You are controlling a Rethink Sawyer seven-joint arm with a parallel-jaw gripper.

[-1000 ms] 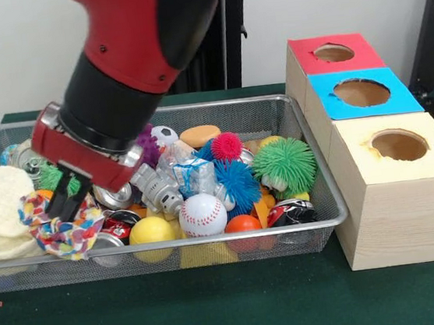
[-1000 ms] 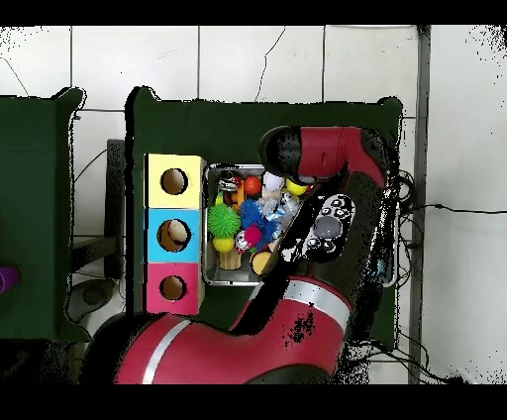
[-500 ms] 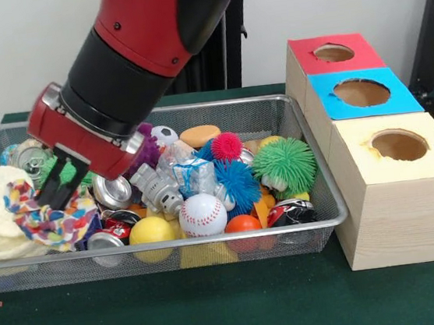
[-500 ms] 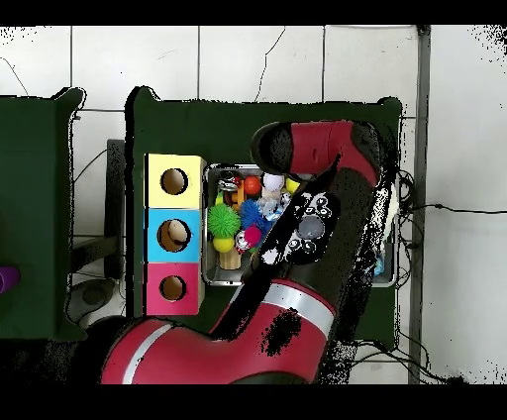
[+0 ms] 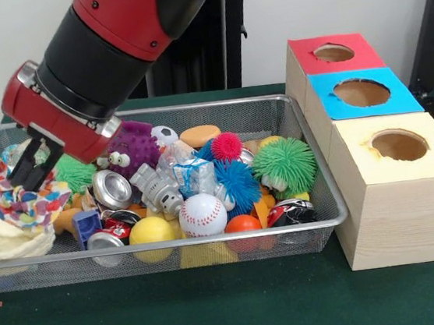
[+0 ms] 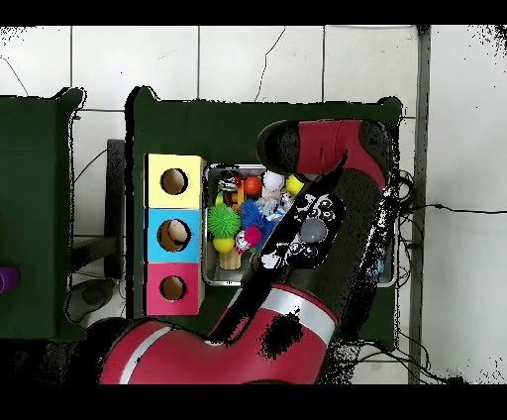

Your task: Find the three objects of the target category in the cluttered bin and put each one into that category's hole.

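The wire mesh bin [image 5: 218, 103] stands on the green table, full of toys. My gripper [image 5: 27, 171] is over the bin's left end, shut on a small multicolour printed cloth [image 5: 26, 205]. It holds the cloth raised just above the clutter, beside the cream knitted cloth [image 5: 2, 235]. No other printed cloths show. The yellow-topped hole [image 5: 399, 144] is in the nearest wooden box, right of the bin. In the overhead view my arm [image 6: 317, 228] covers most of the bin [image 6: 210, 281] and hides the gripper, while the yellow hole [image 6: 174, 181] shows at the left.
The blue-topped hole [image 5: 361, 92] and the red-topped hole [image 5: 334, 53] lie behind the yellow one. The bin holds a baseball [image 5: 202, 213], a green spiky ball [image 5: 284, 163], a purple spiky toy [image 5: 133, 147], a yellow ball [image 5: 151, 231] and cans [image 5: 112, 190].
My gripper has risen and moved left with the printed cloth, lifting it off the clutter. The purple spiky toy and a can are now uncovered.
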